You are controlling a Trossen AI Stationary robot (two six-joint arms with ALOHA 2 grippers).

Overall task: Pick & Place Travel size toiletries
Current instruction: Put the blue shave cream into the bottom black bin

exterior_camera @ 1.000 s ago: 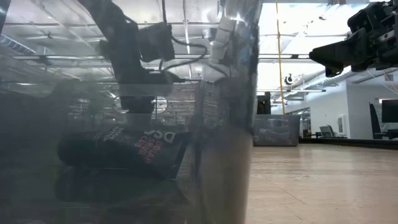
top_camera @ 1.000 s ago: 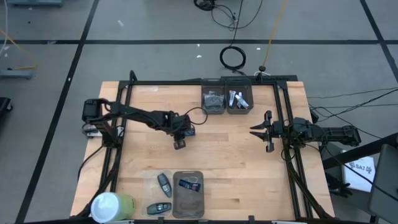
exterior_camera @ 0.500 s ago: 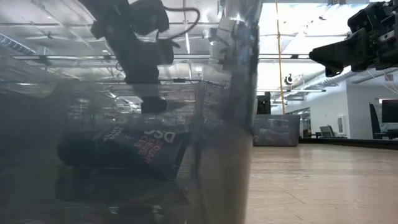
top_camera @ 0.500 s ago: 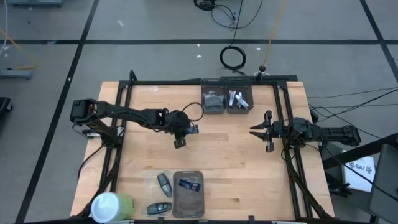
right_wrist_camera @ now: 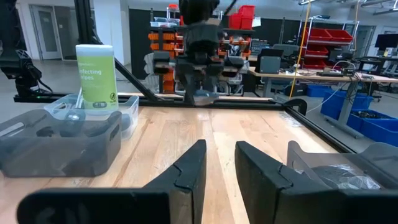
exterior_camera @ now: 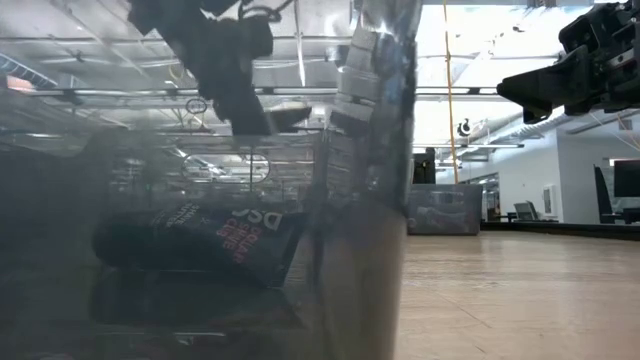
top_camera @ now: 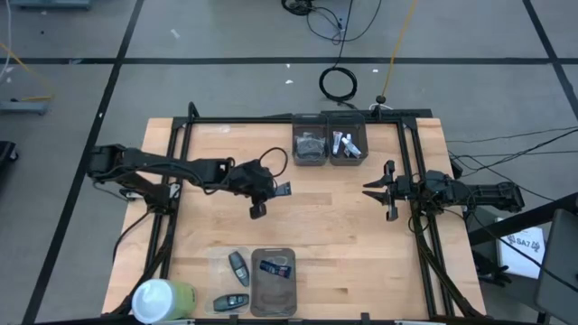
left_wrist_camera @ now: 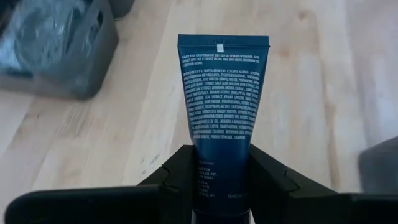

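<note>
My left gripper (top_camera: pixel 271 190) hangs over the middle of the table, shut on a dark blue tube (left_wrist_camera: pixel 222 93) with white print, one of the travel size toiletries. The right wrist view shows that gripper (right_wrist_camera: pixel 199 87) raised well off the wood. More toiletries lie near the front edge: a grey bottle (top_camera: pixel 237 264), a dark pack (top_camera: pixel 230 302), and a blue pack (top_camera: pixel 274 266) inside a dark bin (top_camera: pixel 274 291). My right gripper (top_camera: pixel 368 190) waits at the right, its fingers (right_wrist_camera: pixel 193 168) a narrow gap apart with nothing between them. My left gripper pinches the tube's lower end (left_wrist_camera: pixel 221 180) between its two fingers (left_wrist_camera: pixel 180 171). The fingers slant downward, coming from the table's left, and lie along the tube. The tube sticks out ahead of them with its flat crimped end (left_wrist_camera: pixel 222 42) foremost, lifted clear of the table.
Two dark bins (top_camera: pixel 310 144) (top_camera: pixel 346 144) with small items stand side by side at the far edge. A big white-and-green cylinder (top_camera: pixel 163 298) stands at the near left corner. A black frame (top_camera: pixel 411 181) runs around the table. Bare wood lies across the middle.
My left gripper has risen with the blue tube and tipped from pointing steeply down toward a shallower slant, drifting a little toward the table's right. The tube stays in the hold and now shows more fully from above.
</note>
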